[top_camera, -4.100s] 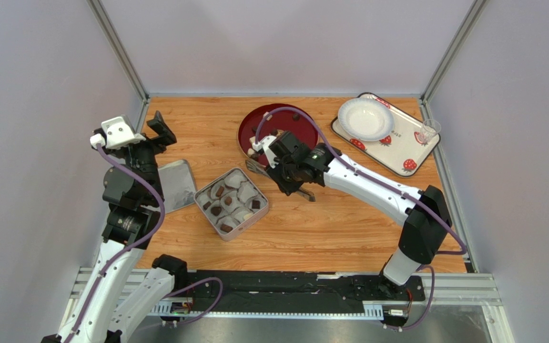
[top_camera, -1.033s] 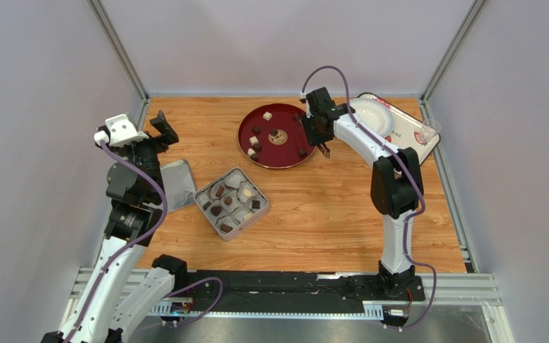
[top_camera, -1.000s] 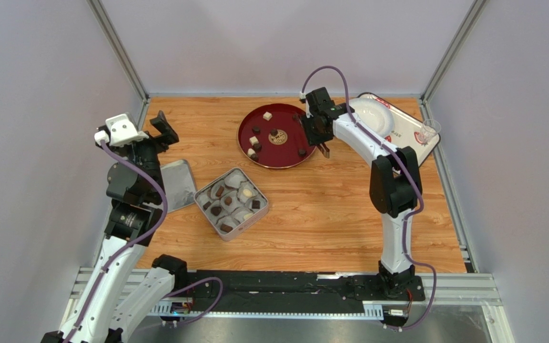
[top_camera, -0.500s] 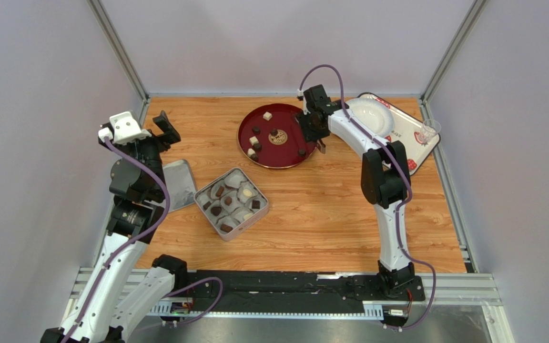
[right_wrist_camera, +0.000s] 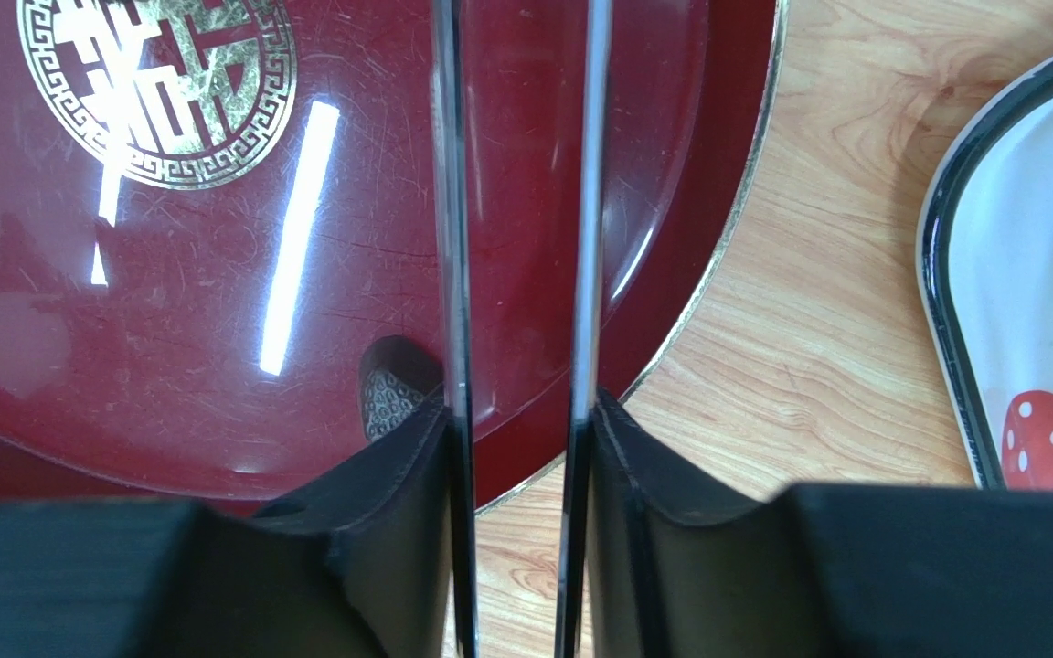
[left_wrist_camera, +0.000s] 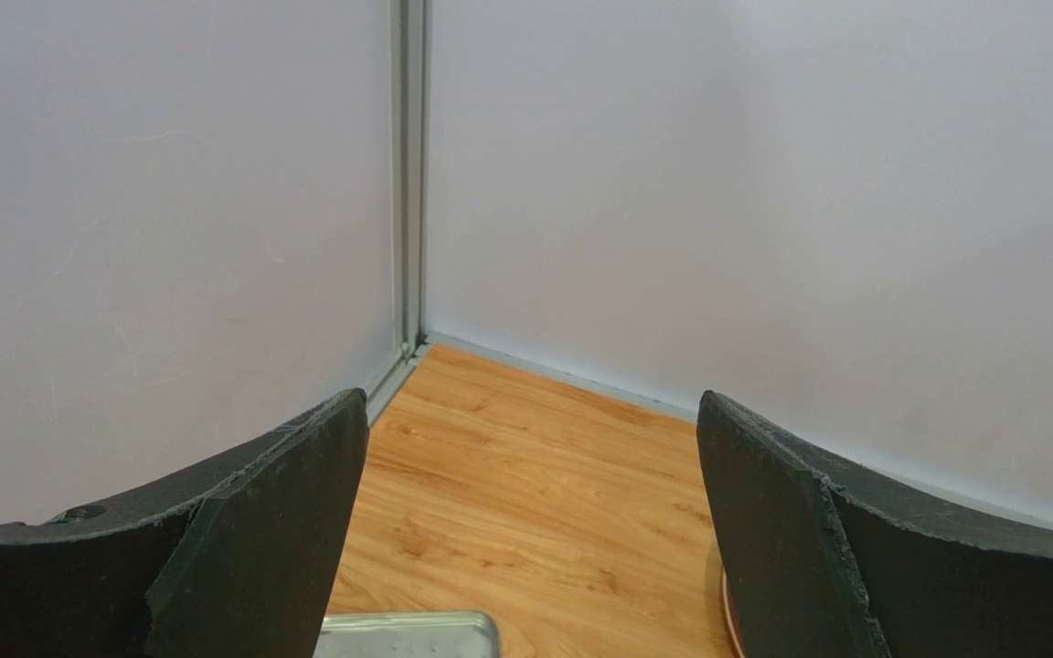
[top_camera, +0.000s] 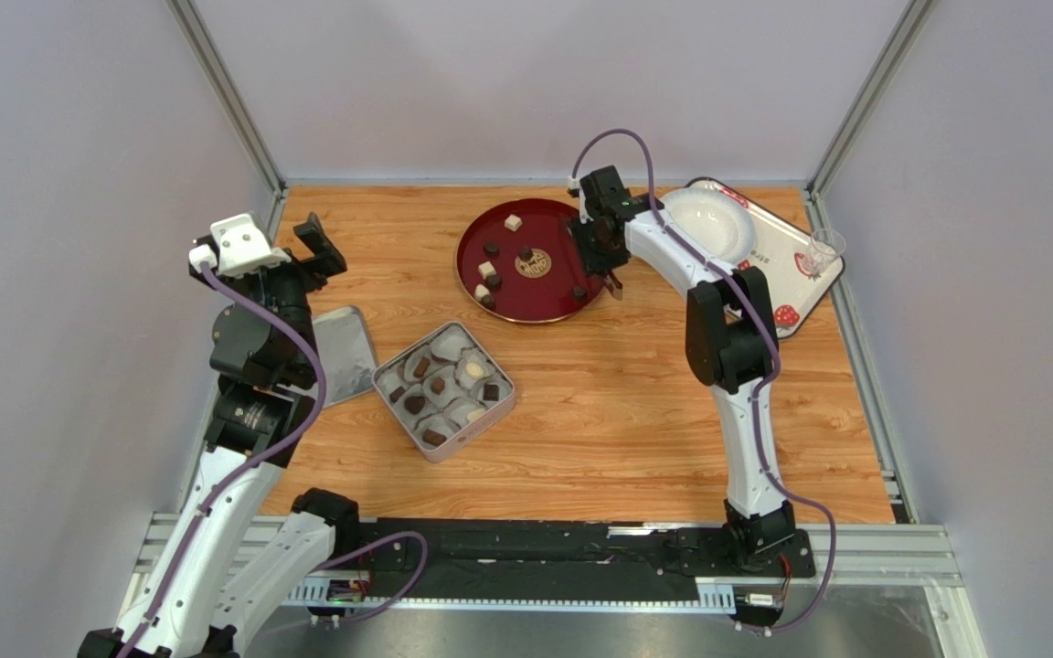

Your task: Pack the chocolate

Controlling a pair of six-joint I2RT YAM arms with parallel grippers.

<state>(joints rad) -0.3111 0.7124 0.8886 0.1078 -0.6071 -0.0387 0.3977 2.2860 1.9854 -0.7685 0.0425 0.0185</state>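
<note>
Several tiny chocolate pieces, dark brown and cream-white, lie on the round red plate. More pieces sit in the open square tin. My right gripper hovers over the plate's right rim, shut on thin metal tongs, whose two arms reach out over the red plate. One dark patterned piece lies on the plate beside my left finger. My left gripper is open and empty, raised at the far left; its wrist view shows bare wood and the wall corner.
The tin's lid lies flat left of the tin, and its corner shows in the left wrist view. A patterned white tray at the back right holds a white plate; its edge shows in the right wrist view. A clear cup stands by the right wall.
The right arm has gone from beside the tin to the plate's far right rim, tongs in hand, and in the last second edged slightly left. The left arm barely moved.
</note>
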